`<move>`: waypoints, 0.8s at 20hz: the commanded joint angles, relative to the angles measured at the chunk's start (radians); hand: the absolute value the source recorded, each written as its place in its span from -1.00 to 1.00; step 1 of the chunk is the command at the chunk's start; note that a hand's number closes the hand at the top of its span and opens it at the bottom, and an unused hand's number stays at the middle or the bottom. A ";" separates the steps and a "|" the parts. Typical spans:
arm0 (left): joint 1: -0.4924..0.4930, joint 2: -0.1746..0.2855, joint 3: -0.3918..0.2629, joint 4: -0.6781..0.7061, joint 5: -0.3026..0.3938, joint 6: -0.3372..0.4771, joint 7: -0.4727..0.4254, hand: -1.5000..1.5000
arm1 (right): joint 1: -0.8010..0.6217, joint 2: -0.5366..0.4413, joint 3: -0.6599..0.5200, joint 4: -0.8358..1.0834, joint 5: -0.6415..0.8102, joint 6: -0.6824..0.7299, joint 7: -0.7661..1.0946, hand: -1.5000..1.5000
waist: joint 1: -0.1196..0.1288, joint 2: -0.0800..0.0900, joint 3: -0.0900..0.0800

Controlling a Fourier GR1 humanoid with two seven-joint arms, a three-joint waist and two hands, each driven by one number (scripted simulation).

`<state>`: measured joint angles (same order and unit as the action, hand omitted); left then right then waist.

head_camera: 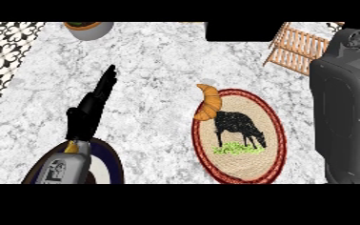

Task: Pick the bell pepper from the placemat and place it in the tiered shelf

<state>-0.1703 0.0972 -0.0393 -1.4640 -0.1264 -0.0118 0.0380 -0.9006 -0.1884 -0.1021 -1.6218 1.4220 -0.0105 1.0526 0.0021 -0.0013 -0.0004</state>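
We are holding our left hand (89,114) open and empty near the counter's (162,62) left edge; our right hand's (337,100) grip we cannot tell.

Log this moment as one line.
left hand open, resting left | right hand near right edge, grip unseen | bell pepper not visible | placemat holds croissant at rim | tiered shelf upper right
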 commanded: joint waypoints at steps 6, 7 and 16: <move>-0.007 -0.034 -0.012 0.037 -0.032 0.029 -0.032 0.00 | -0.063 -0.121 -0.112 0.124 -0.027 -0.018 -0.055 1.00 | 0.002 0.002 0.000; -0.003 -0.008 0.018 0.004 -0.007 0.012 -0.018 0.00 | -0.081 -0.135 -0.107 0.156 -0.026 -0.006 -0.068 1.00 | 0.004 0.002 0.000; -0.036 0.003 0.042 0.083 -0.001 -0.010 -0.045 0.00 | -0.054 -0.227 -0.114 0.281 -0.007 -0.084 -0.163 1.00 | 0.002 0.003 0.000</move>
<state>-0.1798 0.0897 -0.0231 -1.4171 -0.1338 -0.0186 0.0024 -0.9609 -0.3897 -0.2144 -1.3896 1.4065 -0.0616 0.9111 0.0051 0.0012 -0.0003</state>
